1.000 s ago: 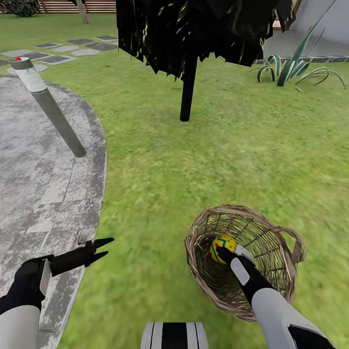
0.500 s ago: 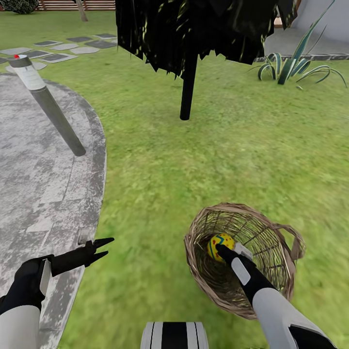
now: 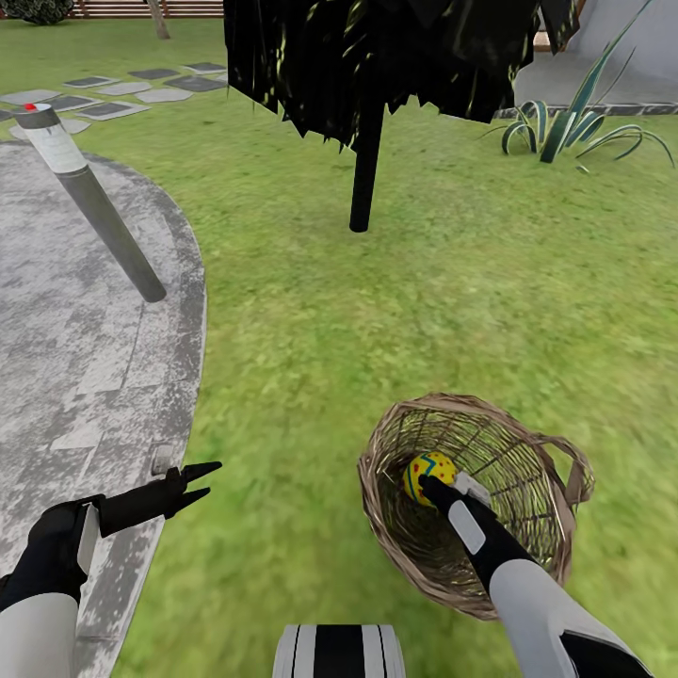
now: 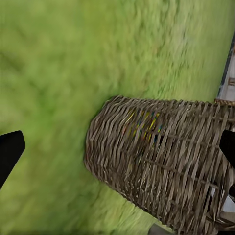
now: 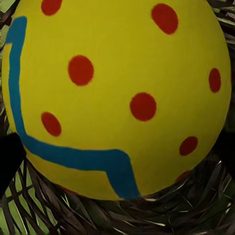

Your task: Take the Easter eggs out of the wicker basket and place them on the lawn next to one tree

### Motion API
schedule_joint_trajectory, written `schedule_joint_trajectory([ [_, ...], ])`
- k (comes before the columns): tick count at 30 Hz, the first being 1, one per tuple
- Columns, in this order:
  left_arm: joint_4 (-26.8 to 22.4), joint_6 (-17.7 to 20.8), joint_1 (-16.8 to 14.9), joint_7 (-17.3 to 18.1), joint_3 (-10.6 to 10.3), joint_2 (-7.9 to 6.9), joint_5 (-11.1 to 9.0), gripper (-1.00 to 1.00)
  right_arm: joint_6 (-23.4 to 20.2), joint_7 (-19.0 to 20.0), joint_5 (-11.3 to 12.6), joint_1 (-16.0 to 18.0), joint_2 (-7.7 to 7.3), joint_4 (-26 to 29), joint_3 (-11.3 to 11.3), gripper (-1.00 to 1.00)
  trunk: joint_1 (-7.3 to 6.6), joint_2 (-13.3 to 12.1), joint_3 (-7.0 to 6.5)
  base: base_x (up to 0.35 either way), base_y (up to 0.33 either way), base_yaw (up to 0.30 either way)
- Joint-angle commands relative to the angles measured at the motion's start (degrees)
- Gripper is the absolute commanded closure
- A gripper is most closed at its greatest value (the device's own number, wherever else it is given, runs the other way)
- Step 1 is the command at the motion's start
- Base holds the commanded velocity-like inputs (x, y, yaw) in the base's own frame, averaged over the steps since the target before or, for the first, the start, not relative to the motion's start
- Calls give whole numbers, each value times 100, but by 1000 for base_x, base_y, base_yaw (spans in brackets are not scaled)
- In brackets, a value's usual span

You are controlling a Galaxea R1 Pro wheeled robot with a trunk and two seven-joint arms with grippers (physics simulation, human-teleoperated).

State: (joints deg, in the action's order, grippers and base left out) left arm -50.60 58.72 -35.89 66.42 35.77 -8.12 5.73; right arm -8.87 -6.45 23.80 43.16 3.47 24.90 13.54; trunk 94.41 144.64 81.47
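Right hand reaching into wicker basket, at egg.

Wicker basket is upright on the lawn, near right, with one yellow egg, blue zigzag and red dots, inside.

The black right gripper hides part of the yellow egg with blue zigzags, and the tapering brown wicker basket runs off the left wrist view's edge.

Rough woven wicker basket; smooth painted egg
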Motion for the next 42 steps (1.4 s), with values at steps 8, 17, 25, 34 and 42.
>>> schedule_joint_trajectory([
  [8,-2,46,-6,64,20,3,60,-100,-27,-25,63,-1,4,15,8,100,-1,1,4,0,0,0],
  [17,-3,58,-6,64,23,3,60,-100,-35,-23,63,-1,-12,15,8,100,-1,1,4,0,0,0],
  [25,-2,70,-6,64,18,3,51,-100,-36,-23,64,-1,-15,15,8,100,-9,-3,-63,0,0,0],
  [34,-3,91,-6,64,30,3,63,-100,-50,-23,68,-1,-25,15,8,100,-14,-5,-107,0,0,0],
  [42,-2,96,-6,64,36,3,52,-100,-79,-23,72,-1,-40,14,11,100,-21,-9,-173,-49,0,0],
])
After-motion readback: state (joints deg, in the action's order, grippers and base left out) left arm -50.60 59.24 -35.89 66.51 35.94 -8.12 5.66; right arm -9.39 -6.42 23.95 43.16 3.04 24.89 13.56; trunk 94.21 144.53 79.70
